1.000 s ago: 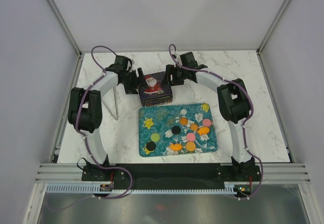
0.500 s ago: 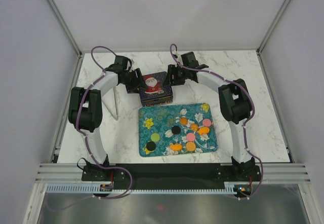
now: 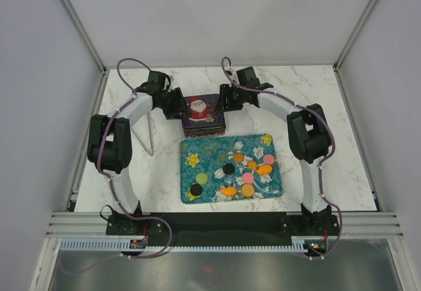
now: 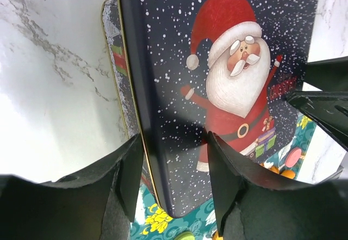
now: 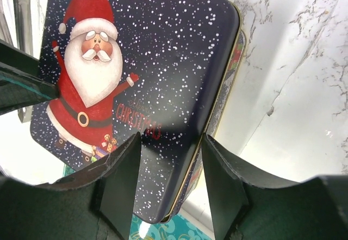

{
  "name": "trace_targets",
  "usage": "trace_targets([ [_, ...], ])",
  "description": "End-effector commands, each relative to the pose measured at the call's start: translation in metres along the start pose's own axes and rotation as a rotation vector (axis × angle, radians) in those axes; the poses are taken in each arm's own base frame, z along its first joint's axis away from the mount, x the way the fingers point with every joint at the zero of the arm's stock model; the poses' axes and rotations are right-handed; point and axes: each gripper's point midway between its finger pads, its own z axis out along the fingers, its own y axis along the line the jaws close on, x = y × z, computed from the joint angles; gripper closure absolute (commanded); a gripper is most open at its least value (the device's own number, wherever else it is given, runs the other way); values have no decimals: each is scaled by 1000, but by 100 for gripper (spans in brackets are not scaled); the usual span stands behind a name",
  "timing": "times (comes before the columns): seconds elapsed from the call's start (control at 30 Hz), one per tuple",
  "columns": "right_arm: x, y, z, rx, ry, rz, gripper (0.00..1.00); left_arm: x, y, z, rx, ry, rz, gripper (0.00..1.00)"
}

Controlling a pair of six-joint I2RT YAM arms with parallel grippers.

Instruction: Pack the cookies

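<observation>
A dark blue Christmas tin with a Santa lid stands at the back middle of the table. The lid lies slightly offset on the tin's base. My left gripper is open, its fingers straddling the lid's left edge. My right gripper is open, straddling the lid's right edge. Several cookies, orange, black, green and pink, lie on the teal flowered tray in front of the tin.
A thin pale upright frame stands left of the tray, beside my left arm. White walls enclose the marble table on three sides. The black base rail runs along the near edge.
Both grippers have closed partway, and the lid now sits lower and flatter on the tin. The tray and cookies have not moved.
</observation>
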Motion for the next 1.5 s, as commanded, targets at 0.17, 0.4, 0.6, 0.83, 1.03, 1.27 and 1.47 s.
trace_targets([
  [0.17,-21,27,-22,-38,-69,-77,44,-18,-27,-27,44,-97,106,44],
  [0.4,-18,30,-21,-47,-62,-80,41,-11,-19,-23,15,-79,112,41],
  [0.6,-14,27,-21,-39,-56,-79,41,-10,-17,-25,6,-75,112,40],
  [0.83,-13,26,-25,-29,-61,-85,41,-3,-15,-27,5,-66,112,43],
  [1.03,-13,29,-29,-32,-67,-89,41,2,-16,-26,-1,-60,126,46],
  [1.27,-9,30,-34,-34,-69,-92,41,6,-16,-24,-10,-55,133,47],
  [1.47,-6,28,-36,-22,-71,-90,40,7,-11,-24,-34,-56,124,48],
])
